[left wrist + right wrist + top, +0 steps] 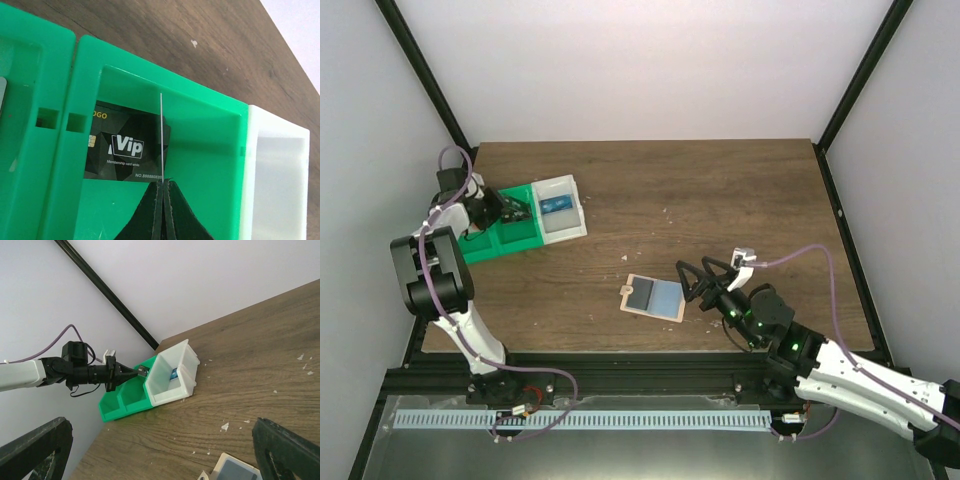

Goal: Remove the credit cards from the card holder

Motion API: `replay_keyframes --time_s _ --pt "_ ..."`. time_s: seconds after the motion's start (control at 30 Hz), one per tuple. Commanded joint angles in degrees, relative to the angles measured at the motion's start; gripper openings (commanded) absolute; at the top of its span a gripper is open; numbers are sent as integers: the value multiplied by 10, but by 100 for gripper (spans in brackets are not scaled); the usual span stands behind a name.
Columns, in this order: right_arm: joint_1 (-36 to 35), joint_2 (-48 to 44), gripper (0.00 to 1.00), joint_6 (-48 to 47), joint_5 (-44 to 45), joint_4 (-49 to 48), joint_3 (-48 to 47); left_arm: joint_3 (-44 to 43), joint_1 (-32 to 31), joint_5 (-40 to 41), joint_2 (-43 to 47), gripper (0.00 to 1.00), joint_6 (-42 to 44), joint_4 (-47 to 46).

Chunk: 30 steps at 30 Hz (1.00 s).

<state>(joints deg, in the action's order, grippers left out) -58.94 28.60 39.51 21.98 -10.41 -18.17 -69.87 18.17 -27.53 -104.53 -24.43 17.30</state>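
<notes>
Dropping step, likely: left tool (162, 184) clenched on edge-on card (161, 135) above green bin (150, 55) containing Vip card (125, 147); right tool (688, 282) released beside holder (655, 297). Next: let go.

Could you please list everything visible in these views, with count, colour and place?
table: one, brown wood, under everything
card holder: one, tan with a blue panel, flat near the table's middle
green bins: two, green, side by side at the table's left
white bin: one, white, against the green bins
blue card: one, blue, in the white bin
black card: one, black with white print, lying in a green bin
thin card: one, edge-on, colour unclear, held above the black card
left end effector: one, black, shut on the thin card
right end effector: one, black, open beside the card holder
</notes>
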Motion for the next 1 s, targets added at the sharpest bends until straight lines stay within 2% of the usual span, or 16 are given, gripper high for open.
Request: replay_keyframes --time_s 0.0,0.23,0.5,0.63,0.83,0.97 --pt "2 10 100 -5 15 -9 -26 -9 -7 22 -9 0 15 -2" --pt "1 23 100 0 5 14 -47 -21 -20 55 -10 8 27 13" --pt "1 19 100 17 7 38 -54 -25 -25 71 -9 23 24 25" --pt "1 9 100 22 5 55 -51 -22 -26 90 5 26 6 22" --pt "1 14 100 25 9 105 -72 -13 -34 140 33 42 -27 29" --pt "2 9 100 38 13 124 -70 -19 -39 142 42 47 -31 39"
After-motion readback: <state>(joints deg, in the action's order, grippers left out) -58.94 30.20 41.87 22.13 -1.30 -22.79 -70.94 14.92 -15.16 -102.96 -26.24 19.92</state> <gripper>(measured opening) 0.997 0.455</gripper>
